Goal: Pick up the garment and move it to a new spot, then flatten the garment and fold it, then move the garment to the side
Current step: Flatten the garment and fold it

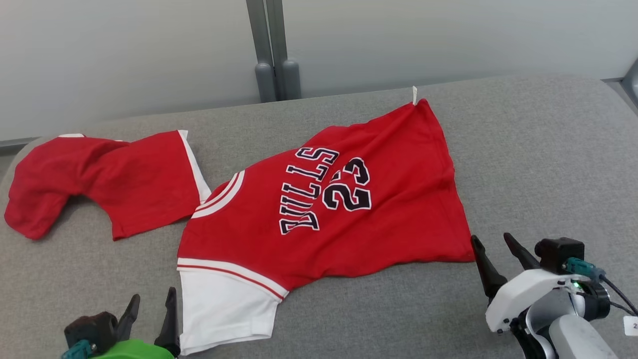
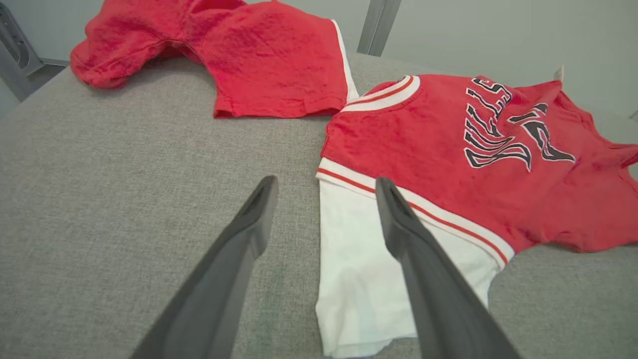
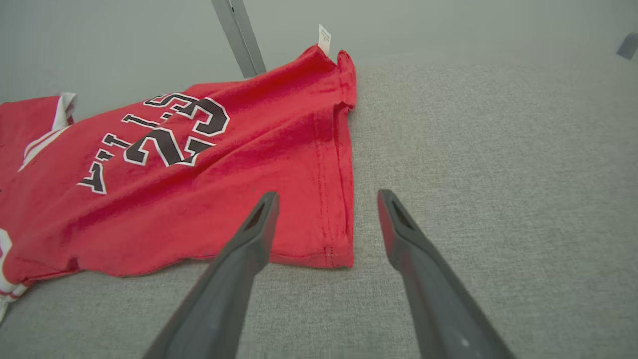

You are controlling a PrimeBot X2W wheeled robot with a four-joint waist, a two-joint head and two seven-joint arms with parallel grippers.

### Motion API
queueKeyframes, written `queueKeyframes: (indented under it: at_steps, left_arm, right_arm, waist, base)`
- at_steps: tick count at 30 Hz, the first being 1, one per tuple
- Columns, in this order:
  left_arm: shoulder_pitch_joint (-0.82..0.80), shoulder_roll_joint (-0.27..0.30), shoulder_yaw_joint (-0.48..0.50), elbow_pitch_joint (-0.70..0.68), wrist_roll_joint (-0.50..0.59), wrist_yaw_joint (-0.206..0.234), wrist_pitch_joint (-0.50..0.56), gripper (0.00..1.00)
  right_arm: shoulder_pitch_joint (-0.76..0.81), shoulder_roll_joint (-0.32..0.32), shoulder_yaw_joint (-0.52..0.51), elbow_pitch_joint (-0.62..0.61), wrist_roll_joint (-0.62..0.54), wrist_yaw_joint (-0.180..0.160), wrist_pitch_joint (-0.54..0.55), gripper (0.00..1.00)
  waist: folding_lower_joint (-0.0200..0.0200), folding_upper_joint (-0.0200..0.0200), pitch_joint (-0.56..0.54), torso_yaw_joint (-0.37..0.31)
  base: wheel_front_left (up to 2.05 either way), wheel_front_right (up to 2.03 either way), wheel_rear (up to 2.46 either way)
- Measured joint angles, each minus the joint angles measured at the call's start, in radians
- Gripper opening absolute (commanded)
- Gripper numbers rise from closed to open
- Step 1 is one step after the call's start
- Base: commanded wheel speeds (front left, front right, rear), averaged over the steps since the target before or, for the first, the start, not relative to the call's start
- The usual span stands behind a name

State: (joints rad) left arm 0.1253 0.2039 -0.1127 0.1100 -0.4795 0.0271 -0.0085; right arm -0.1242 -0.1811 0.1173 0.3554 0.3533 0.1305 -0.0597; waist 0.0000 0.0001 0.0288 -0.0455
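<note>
The red garment (image 1: 324,209) lies spread on the grey surface (image 1: 538,164) around the middle of the head view. Its neckline points to 9 o'clock, its hem to 3 o'clock, and its black lettering (image 1: 304,192) reads "BULLS" beside a 23. The white sleeve (image 1: 224,309) sticks out at 6 o'clock. A small tag (image 1: 414,94) stands up at the far hem corner at 1 o'clock. At 9 o'clock a second red piece (image 1: 114,184) with a white band lies rumpled, its band right by the collar; I cannot tell whether the 2 are joined. The head view alone takes in both hands. The left hand (image 1: 153,301) sits at 7 o'clock, just beside the sleeve's edge. The right hand (image 1: 492,244) sits at 4 o'clock, just off the near hem corner. The left wrist view brings the sleeve close: this hand's 2 fingers stand wide apart and hold nothing, 1 drawn over the white cloth and the other over bare surface. Whether either touches cannot be told. The right wrist view shows the stitched hem running toward 12 o'clock up to the tag. Its fingers are likewise spread wide and empty, 1 over the red corner and 1 over the grey. A grey post (image 1: 271,50) rises against the pale wall (image 1: 448,35) at 12 o'clock.
</note>
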Motion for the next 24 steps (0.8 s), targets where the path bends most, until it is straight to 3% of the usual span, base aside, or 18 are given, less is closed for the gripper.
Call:
queueKeyframes:
  at_steps: [9, 23, 24]
  left_arm:
    - [-0.036, 0.014, -0.053, 0.0, -0.039, -0.009, 0.205, 1.0]
    - [-0.099, -0.001, -0.106, 0.123, -0.077, -0.05, 0.268, 1.0]
    - [-0.101, -0.002, -0.106, 0.124, -0.082, -0.053, 0.271, 1.0]
  right_arm:
    - [-0.098, 0.009, -0.024, 0.114, 0.045, 0.0, 0.148, 1.0]
    - [-0.138, 0.02, -0.026, 0.201, 0.068, 0.0, 0.19, 1.0]
    - [-0.141, 0.02, -0.025, 0.204, 0.07, 0.0, 0.188, 0.93]
  waist:
    - [0.0, 0.0, 0.061, 0.028]
    - [0.0, 0.0, 0.135, 0.078]
    - [0.0, 0.0, 0.136, 0.079]
  base:
    - [0.0, 0.0, 0.0]
    - [0.0, 0.0, 0.0]
    - [0.0, 0.0, 0.0]
